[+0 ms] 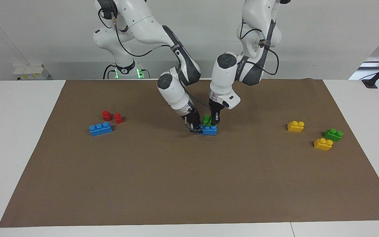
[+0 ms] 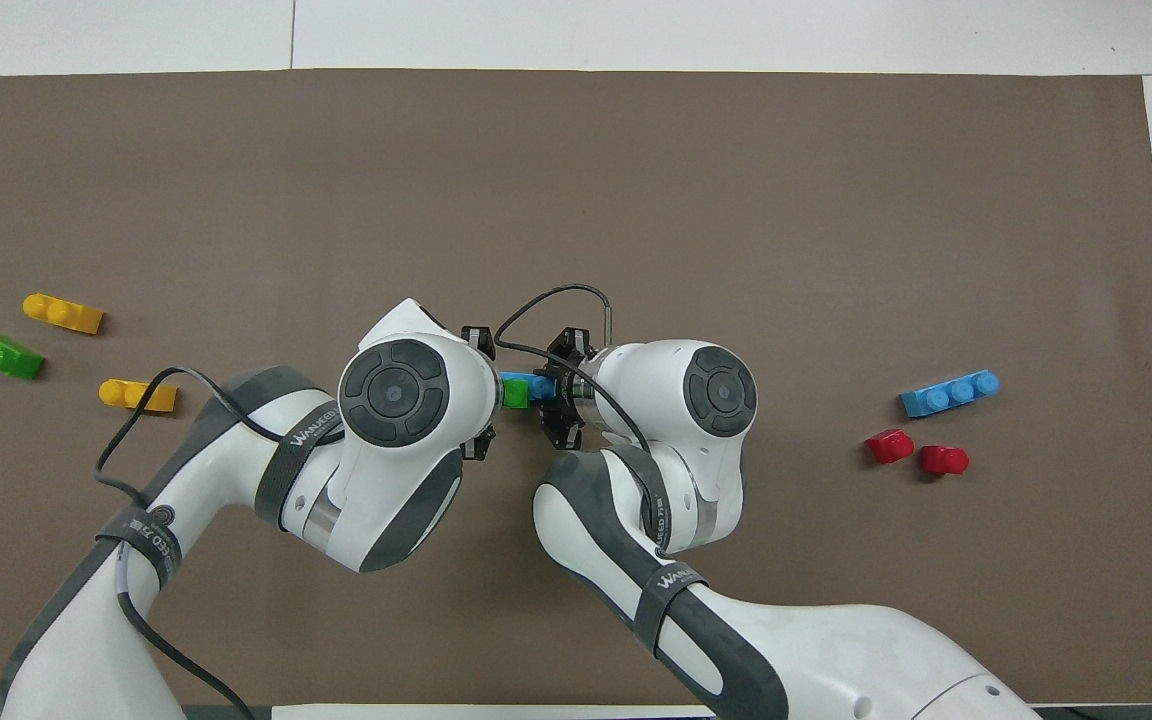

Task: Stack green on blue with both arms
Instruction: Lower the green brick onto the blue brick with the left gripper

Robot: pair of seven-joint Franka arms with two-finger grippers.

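Observation:
In the middle of the brown mat [image 1: 189, 184] lies a blue three-stud brick [image 1: 209, 131]. A small green brick [image 1: 206, 119] sits on top of it; I cannot tell whether it is pressed fully down. My left gripper [image 1: 213, 122] comes down from above, shut on the green brick. My right gripper [image 1: 195, 127] is shut on the end of the blue brick toward the right arm's side. From overhead, only slivers of the green brick [image 2: 513, 392] and the blue brick [image 2: 537, 384] show between the two wrists, which hide the fingertips.
A second blue brick [image 1: 100, 128] and two red bricks [image 1: 106, 115] [image 1: 118, 118] lie toward the right arm's end. Two yellow bricks [image 1: 295, 126] [image 1: 323, 144] and another green brick [image 1: 333, 134] lie toward the left arm's end.

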